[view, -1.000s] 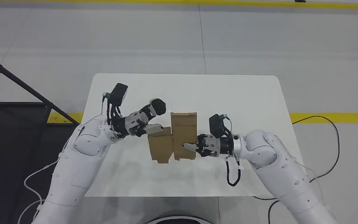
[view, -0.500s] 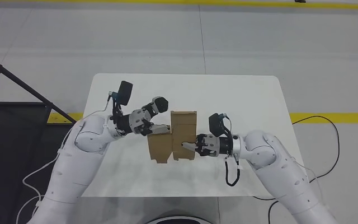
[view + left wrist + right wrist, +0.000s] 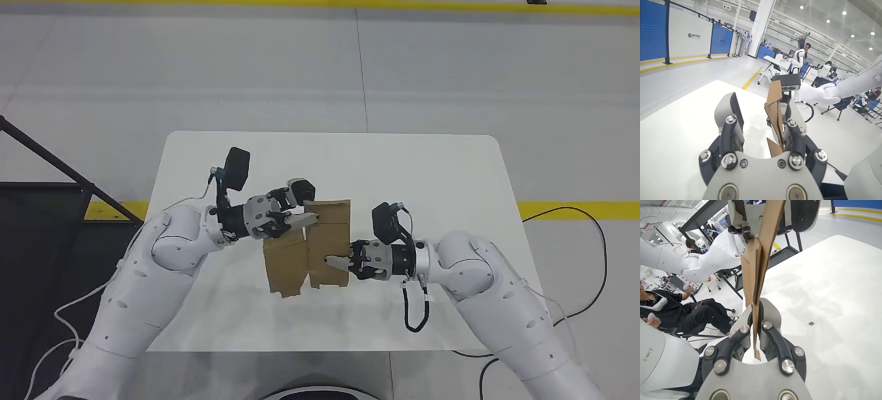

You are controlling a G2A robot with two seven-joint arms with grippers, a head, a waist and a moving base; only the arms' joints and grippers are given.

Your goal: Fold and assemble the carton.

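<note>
— Where's the carton [image 3: 308,245]?

— In the top view it hangs over the middle of the white surface [image 3: 440,180], a little toward 6 o'clock. It is a flattened piece of brown cardboard, with its broad side turned up to the camera. It shows two panels side by side. The one on the 3 o'clock side reaches farther toward 12, and the one on the 9 o'clock side sits lower. Its shadow lies on the surface beneath it, so it looks to be off the surface.

— What has hold of it?

— The right arm [image 3: 470,265] comes in from 4 o'clock. The right jaws are clamped together on the carton's edge at about 4 o'clock. In the right wrist view the cardboard runs edge-on, straight out from between them.

— And the left jaws?

— The left arm [image 3: 170,250] comes in from 8 o'clock, and the left jaws are at the carton's 11 o'clock corner. They stand apart. In the left wrist view the carton's edge lies between them, against one finger [image 3: 795,115], with a clear gap to the other finger.

— Anything else on the surface?

— A small brown scrap [image 3: 811,323] lies on it in the right wrist view, well apart from the carton.
</note>
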